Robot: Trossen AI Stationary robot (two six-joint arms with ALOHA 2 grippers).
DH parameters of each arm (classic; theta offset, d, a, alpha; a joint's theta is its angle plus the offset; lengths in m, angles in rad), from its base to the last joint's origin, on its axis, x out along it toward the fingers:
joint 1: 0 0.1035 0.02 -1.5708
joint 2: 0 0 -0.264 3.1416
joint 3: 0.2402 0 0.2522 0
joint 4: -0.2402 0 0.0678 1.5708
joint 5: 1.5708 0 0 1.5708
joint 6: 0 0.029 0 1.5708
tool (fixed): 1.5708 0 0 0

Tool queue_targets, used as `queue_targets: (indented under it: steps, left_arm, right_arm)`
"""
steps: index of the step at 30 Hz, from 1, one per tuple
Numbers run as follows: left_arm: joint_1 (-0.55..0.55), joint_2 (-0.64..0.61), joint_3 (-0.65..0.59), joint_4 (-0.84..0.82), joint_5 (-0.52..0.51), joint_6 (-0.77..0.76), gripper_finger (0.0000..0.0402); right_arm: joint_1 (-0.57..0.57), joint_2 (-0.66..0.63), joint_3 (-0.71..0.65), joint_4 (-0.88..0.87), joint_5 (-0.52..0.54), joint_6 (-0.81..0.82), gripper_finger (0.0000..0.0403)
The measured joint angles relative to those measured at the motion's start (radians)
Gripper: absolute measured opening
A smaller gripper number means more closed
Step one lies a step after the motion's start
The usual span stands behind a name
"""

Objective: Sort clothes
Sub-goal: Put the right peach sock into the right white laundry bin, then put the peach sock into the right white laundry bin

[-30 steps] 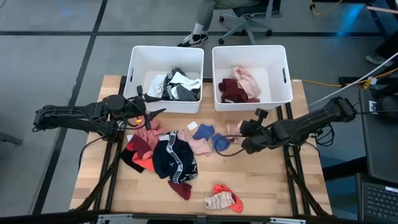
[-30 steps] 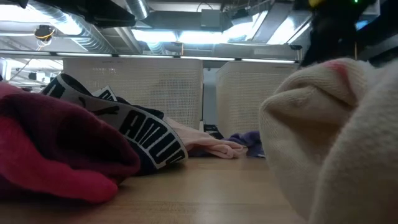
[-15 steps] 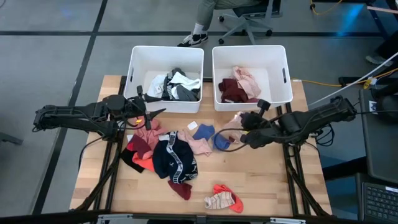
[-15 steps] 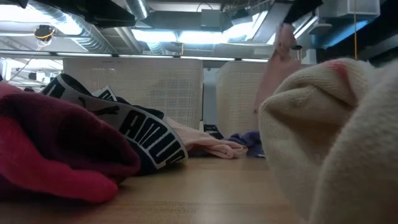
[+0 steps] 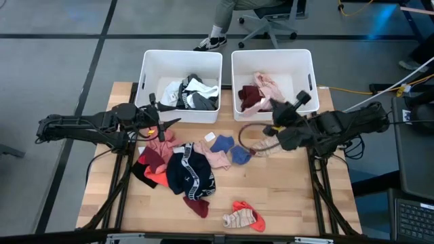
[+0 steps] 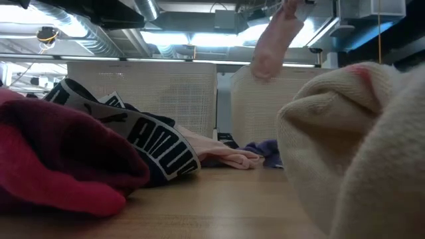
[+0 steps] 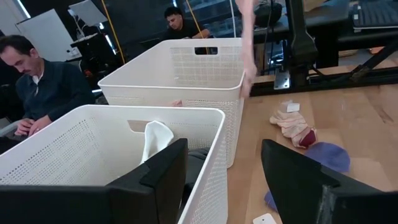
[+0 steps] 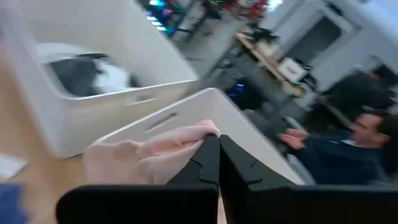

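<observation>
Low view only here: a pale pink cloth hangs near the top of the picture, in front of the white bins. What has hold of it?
Observer: The right hand has it; its fingers are shut on the pink cloth.
Operator: Over which bin?
Observer: Seen from above, that hand is at the front edge of the right bin, which holds a maroon garment.
Operator: And the left arm?
Observer: The left hand is open and empty, by the front of the left bin.
</observation>
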State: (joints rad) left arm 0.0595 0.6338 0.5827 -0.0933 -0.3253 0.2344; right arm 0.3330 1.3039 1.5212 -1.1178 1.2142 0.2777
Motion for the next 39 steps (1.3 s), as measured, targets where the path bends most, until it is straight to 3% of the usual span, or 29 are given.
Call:
queue_targets:
  steps: [4, 13, 18, 26, 35, 39]
  left_arm:
    - [0.000, 0.000, 0.000, 0.000, 0.000, 0.000, 0.0194]
    - [0.000, 0.000, 0.000, 0.000, 0.000, 0.005, 0.0194]
    - [0.000, 0.000, 0.000, 0.000, 0.000, 0.007, 0.0194]
    - [0.000, 0.000, 0.000, 0.000, 0.000, 0.007, 0.0194]
    - [0.000, 0.000, 0.000, 0.000, 0.000, 0.008, 0.0194]
    - [0.000, 0.000, 0.000, 0.000, 0.000, 0.008, 0.0194]
  right_arm:
    - [-0.077, 0.000, 0.029, -0.005, 0.051, -0.055, 0.0001]
    - [-0.355, -0.001, 0.038, -0.001, 0.041, -0.134, 0.0012]
    - [-0.530, 0.000, 0.038, -0.001, -0.102, -0.129, 0.0017]
    - [-0.740, 0.036, 0.038, 0.014, -0.459, -0.126, 0.0016]
    - [-0.864, 0.153, 0.038, 0.091, -0.709, -0.125, 0.0026]
    - [-0.880, 0.228, 0.037, 0.124, -0.750, -0.126, 0.0046]
